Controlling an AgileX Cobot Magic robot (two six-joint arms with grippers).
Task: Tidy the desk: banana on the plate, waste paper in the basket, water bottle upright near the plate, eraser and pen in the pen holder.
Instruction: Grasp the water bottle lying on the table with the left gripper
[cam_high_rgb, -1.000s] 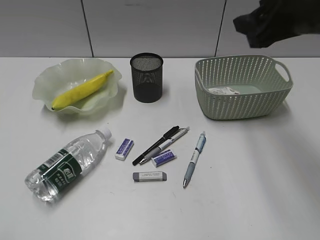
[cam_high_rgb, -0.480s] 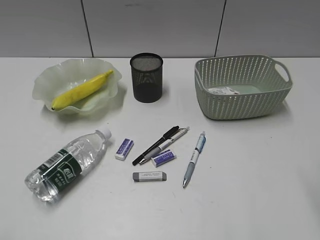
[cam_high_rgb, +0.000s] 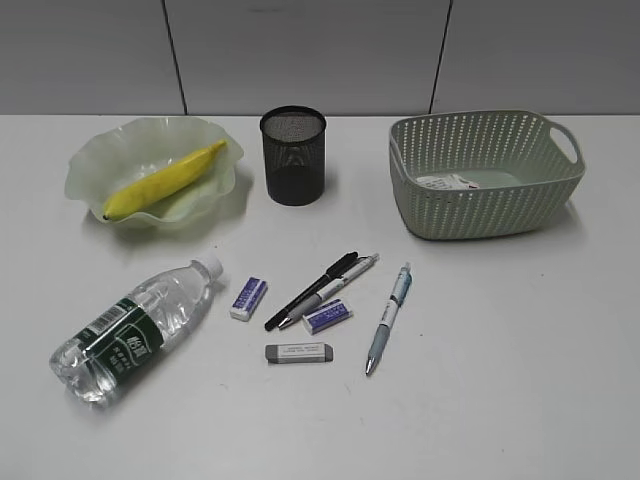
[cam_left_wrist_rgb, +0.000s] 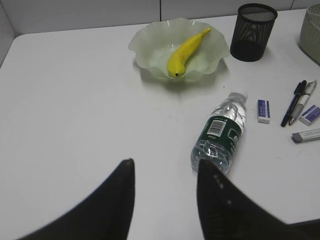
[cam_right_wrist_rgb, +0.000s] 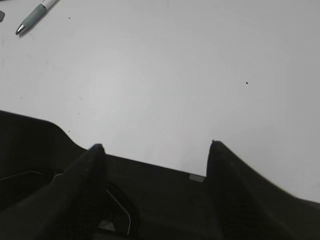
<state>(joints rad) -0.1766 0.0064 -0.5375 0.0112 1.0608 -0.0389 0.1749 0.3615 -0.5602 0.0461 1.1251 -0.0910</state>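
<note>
Two grippers stand open and empty: right wide, left narrower. On the desk, basket at two o'clock holds waste paper; plate at ten holds banana; water bottle lies at eight; pen holder at twelve; pens and erasers at centre.

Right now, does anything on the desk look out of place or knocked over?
Yes. The water bottle lies on its side at the front left instead of upright. Three pens and three erasers lie loose mid-desk, outside the pen holder.
</note>
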